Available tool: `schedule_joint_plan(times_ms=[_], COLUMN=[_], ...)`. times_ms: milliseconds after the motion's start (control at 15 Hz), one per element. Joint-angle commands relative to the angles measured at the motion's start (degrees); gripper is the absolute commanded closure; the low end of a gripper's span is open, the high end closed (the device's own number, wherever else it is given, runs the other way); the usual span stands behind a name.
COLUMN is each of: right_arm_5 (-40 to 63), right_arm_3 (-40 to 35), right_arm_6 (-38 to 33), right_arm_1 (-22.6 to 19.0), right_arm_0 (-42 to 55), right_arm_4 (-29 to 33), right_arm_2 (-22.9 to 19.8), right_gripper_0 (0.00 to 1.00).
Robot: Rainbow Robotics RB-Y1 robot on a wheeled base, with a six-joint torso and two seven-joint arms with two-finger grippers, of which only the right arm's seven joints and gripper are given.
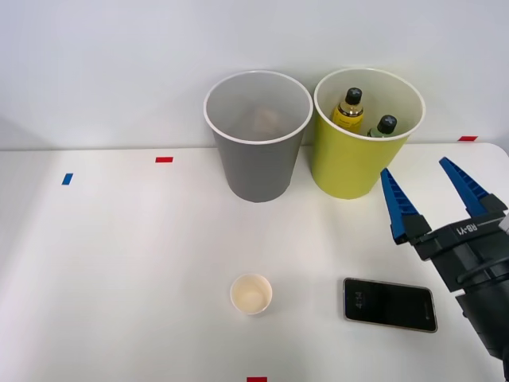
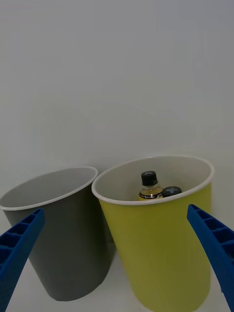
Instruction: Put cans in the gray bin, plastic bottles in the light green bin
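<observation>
The gray bin (image 1: 256,171) (image 2: 63,253) stands upright at the back of the white table. A dim reddish shape (image 1: 263,119) lies deep inside it, too faint to say whether it is one of the cans. Touching its right side is the light green bin (image 1: 354,167) (image 2: 161,253). Two plastic bottles with black caps stand in that bin: a yellow one (image 1: 348,111) (image 2: 149,187) and a green one (image 1: 384,127) (image 2: 171,191). My right gripper (image 1: 415,165) (image 2: 115,209) hangs open and empty just in front of and to the right of the light green bin.
A small cream paper cup (image 1: 251,294) stands upright near the table's front middle. A black phone (image 1: 390,304) lies flat to its right, under my arm. Red (image 1: 164,159) and blue (image 1: 67,179) tape marks dot the tabletop. A white wall stands behind the bins.
</observation>
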Motion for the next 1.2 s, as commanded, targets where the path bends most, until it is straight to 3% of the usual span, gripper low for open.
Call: schedule_joint_plan(times_ms=[67,200,533,1200], right_arm_5=[-0.4,-0.4,-0.4,-0.1], right_arm_3=[-0.1,-0.1,-0.1,0.1], right_arm_6=[1.2,0.9,1.5,-0.6], right_arm_1=[4.2,6.8,15.8,21.7], right_arm_0=[4.9,8.1,14.9,16.7], right_arm_4=[5.3,9.3,12.3,17.2], right_arm_2=[-1.9,-2.4,-2.9,-4.0], right_gripper_0=[0.00,0.00,0.00,0.00])
